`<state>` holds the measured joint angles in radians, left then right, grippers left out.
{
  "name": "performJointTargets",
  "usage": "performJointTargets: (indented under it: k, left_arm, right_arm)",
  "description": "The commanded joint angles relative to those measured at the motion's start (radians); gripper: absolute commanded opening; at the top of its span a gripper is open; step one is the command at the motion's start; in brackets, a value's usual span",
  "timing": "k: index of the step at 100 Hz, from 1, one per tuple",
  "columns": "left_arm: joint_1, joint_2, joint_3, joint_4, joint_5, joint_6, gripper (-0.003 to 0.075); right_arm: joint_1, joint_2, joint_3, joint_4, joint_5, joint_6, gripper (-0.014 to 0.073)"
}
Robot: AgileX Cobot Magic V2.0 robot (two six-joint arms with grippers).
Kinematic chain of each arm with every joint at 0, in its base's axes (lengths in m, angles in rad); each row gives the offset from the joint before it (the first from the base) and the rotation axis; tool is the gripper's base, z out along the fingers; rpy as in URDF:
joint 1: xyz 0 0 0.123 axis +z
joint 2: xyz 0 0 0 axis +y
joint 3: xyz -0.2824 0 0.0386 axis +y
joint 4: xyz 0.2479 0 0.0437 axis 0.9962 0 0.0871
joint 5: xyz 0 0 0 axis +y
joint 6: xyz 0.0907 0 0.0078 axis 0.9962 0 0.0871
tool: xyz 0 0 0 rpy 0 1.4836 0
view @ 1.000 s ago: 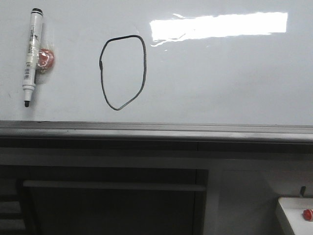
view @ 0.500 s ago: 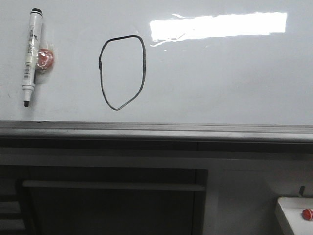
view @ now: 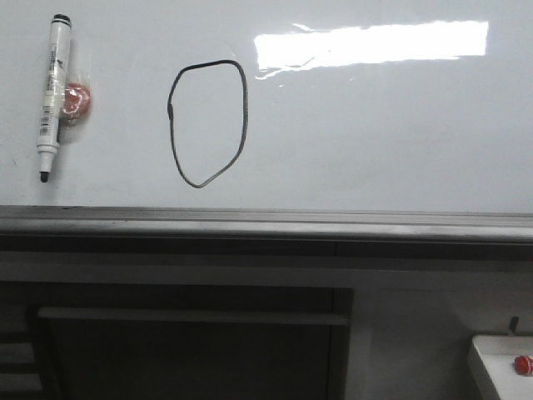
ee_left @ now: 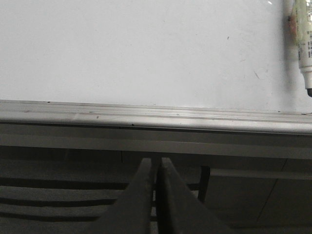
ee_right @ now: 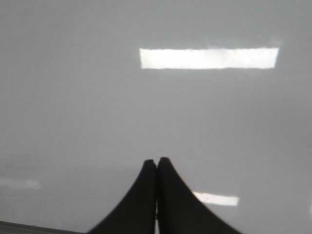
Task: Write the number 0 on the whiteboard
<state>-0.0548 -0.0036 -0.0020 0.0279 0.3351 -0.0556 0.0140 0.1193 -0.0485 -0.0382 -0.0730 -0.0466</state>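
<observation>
Front view: nothing has changed over the last second, frame reads identical to the earlier two; the number 0 (view: 208, 123) is a closed black loop on the whiteboard (view: 375, 150), left of the glare, above the grey ledge (view: 266, 223). The marker (view: 53, 96) sits uncapped, tip down, held on the board by a red magnet clip (view: 77, 100), well left of the loop and apart from it. No arm in this view, so the task looks done, arms parked. Left wrist view: left gripper (ee_left: 157, 168) with fingers pressed together on nothing, below the ledge (ee_left: 156, 119); marker tip (ee_left: 302, 44) at the frame edge up on the board, the loop is out of view. Right wrist view: right gripper (ee_right: 156, 168) likewise pressed together and empty, facing bare whiteboard (ee_right: 73, 107) with glare; loop not visible, so its offset from this gripper can't be told.
</observation>
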Motion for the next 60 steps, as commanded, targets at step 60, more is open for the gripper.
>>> performJointTargets:
  k: [60]
  left_arm:
    - [0.002,-0.027,0.014,-0.011,-0.065,0.000,-0.0020]
  right_arm:
    - [-0.044,-0.149,0.080,-0.009,0.381,0.003,-0.0055]
